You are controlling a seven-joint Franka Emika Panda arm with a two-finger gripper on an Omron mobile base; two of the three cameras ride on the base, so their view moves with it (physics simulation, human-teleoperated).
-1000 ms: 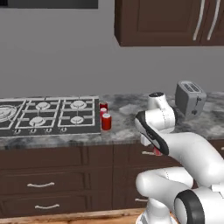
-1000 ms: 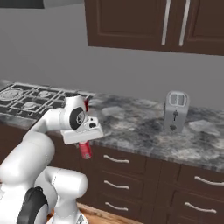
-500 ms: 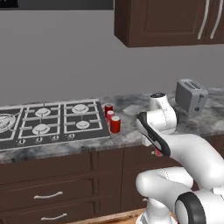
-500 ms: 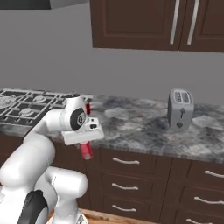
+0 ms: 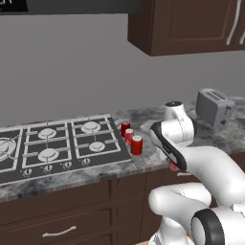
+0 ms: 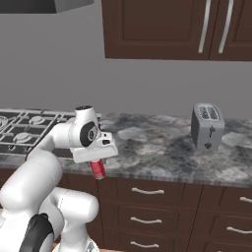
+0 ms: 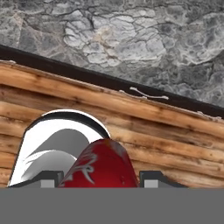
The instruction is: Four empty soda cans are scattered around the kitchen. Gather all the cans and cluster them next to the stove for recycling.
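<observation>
My gripper (image 6: 98, 165) is shut on a red soda can (image 6: 98, 169), which hangs below the hand just in front of the counter's edge. In the hand view that can (image 7: 103, 168) sits between the two fingertips (image 7: 49, 179), with wooden floor and the counter edge beyond it. From the left base view the held can (image 5: 173, 166) peeks out behind the forearm. Three more red soda cans (image 5: 130, 136) stand close together on the granite, right beside the black stove (image 5: 52, 146).
A silver toaster (image 6: 207, 126) stands on the granite counter (image 6: 157, 152) to the right, also toaster (image 5: 214, 107). Dark drawers (image 6: 147, 197) run below the counter and dark cabinets (image 6: 167, 29) hang above. The countertop between the cans and the toaster is bare stone.
The whole picture has shifted right in both base views, so the base has driven left toward the stove. The arm keeps its pose with the can held.
</observation>
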